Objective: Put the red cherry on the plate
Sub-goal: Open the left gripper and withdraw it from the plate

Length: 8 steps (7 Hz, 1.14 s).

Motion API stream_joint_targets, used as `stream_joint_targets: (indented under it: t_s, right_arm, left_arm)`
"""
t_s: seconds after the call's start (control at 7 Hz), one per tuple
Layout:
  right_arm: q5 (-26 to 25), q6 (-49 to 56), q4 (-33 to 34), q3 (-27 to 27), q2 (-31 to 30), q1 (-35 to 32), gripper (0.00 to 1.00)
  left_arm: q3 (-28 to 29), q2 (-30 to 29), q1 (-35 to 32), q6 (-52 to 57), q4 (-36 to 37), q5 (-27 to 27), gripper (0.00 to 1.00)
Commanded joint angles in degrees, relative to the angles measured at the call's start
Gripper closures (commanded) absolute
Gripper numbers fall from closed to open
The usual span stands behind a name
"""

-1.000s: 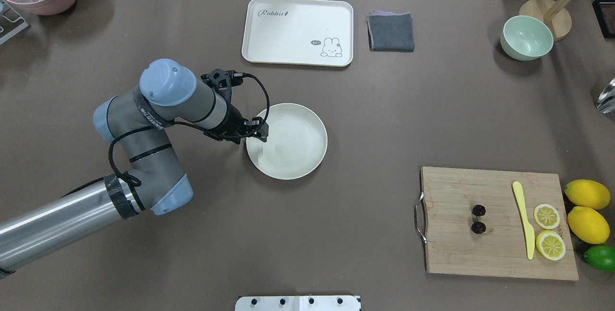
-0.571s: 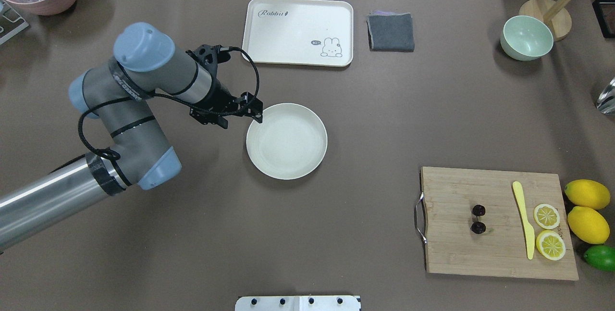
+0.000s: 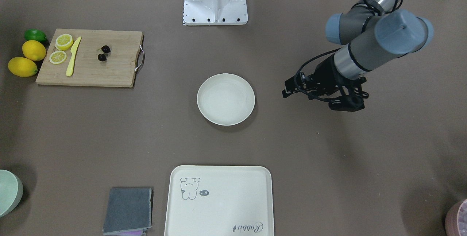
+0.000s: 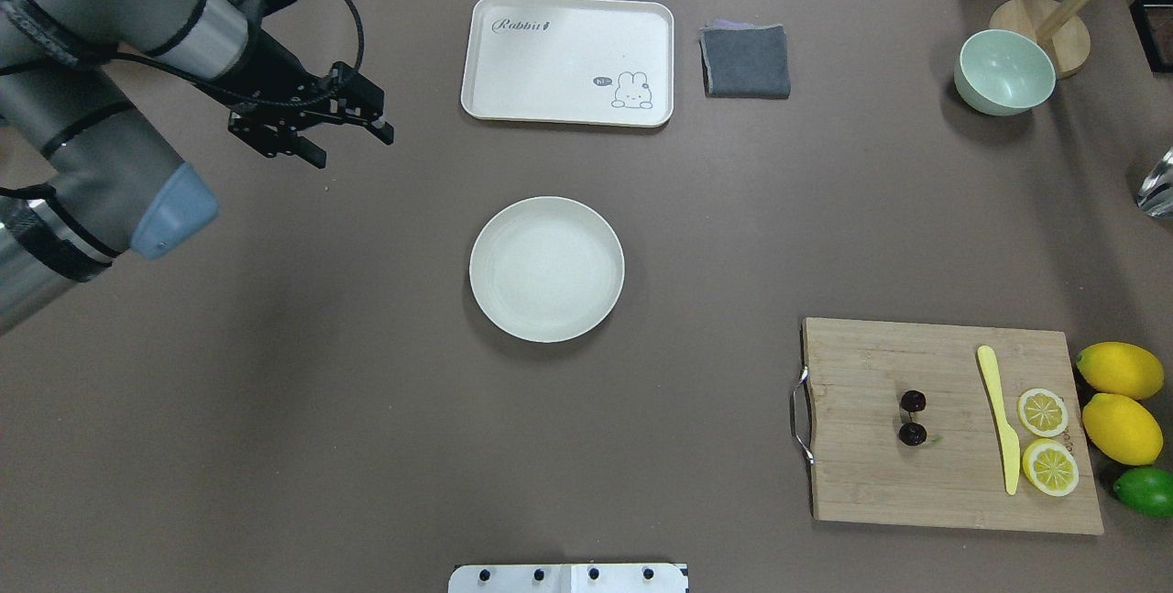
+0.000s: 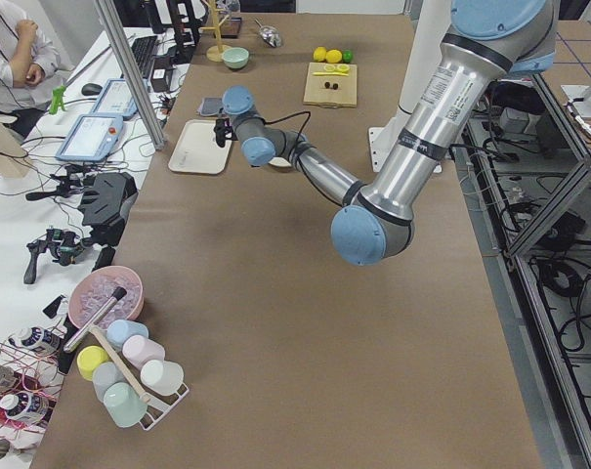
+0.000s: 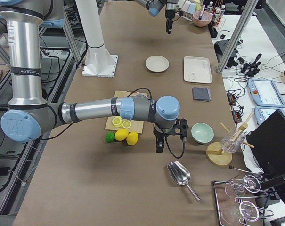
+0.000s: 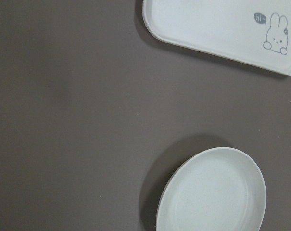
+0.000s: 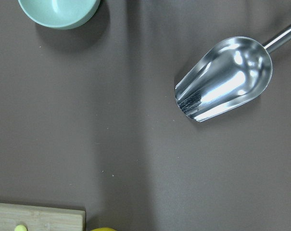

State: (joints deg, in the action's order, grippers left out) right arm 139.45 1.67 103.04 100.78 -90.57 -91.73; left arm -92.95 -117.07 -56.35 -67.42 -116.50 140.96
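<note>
Our left claw [image 4: 355,148] hangs above bare brown table [image 4: 275,391] with its two fingers spread apart and nothing between them; it touches none of the objects. The plate [image 4: 547,269] lies near this claw, off to its right and closer to the robot's base, apart from it, and it is bare. The cream tray [image 4: 568,60] with the rabbit drawing sits to the claw's right and a little farther from the base; beyond the tray, still farther right of the claw, lies a folded grey cloth [image 4: 745,61].

The red cherry [image 4: 913,419] is well apart from the left claw, across the table on its right and nearer the base; the two dark fruits rest side by side on the wooden cutting board [image 4: 871,483], not on the plate. On the same board, on the cherry's side away from the claw, we see a yellow knife [image 4: 999,419] and two lemon slices [image 4: 1043,411]; past the board's far edge lie two whole lemons [image 4: 1120,371] and a lime [image 4: 1145,490].

Our right claw [image 6: 158,143] shows only in the side view from the table's right end, with its fingers spread apart; it hangs over bare table, with the lemons just beside it on one side, the pale green bowl [image 6: 202,133] near it on the other, and a metal scoop [image 8: 222,79] close by.
</note>
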Motion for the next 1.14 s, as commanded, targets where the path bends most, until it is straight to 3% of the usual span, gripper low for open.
stream_joint_targets:
  t_s: [0.0, 0.14, 0.29, 0.43, 0.71, 0.86, 1.0]
  right_arm:
    - [0.56, 0.09, -0.29, 0.03, 0.40, 0.15, 0.00]
    - [2.13, 0.26, -0.38, 0.03, -0.12, 0.24, 0.00]
    - [8.24, 0.09, -0.64, 0.20, -2.48, 0.15, 0.00]
    - [6.91, -0.69, -6.30, 1.25, -3.98, 0.15, 0.00]
    - [4.52, -4.72, -7.76, 1.78, -3.20, 3.82, 0.00]
    - [3.39, -10.49, -8.46, 3.79, -3.12, 6.88, 0.00]
    - [-1.58, -18.29, -11.69, 8.24, -2.68, 11.70, 0.00]
  left_arm:
    - [-2.93, 8.56, -7.60, 10.48, 0.48, 1.68, 0.03]
    - [-2.59, 12.09, -12.42, 19.77, 2.48, 2.99, 0.05]
    - [-2.50, 13.26, -16.21, 24.13, 5.64, 3.09, 0.07]
    - [-2.06, 14.83, -17.99, 28.52, 7.32, 2.48, 0.08]
    - [-0.74, 15.29, -23.70, 43.88, 16.51, -0.59, 0.03]
    - [-0.57, 15.38, -25.37, 47.60, 18.13, -0.69, 0.03]
    - [-0.82, 15.55, -26.09, 47.81, 18.32, -0.34, 0.03]
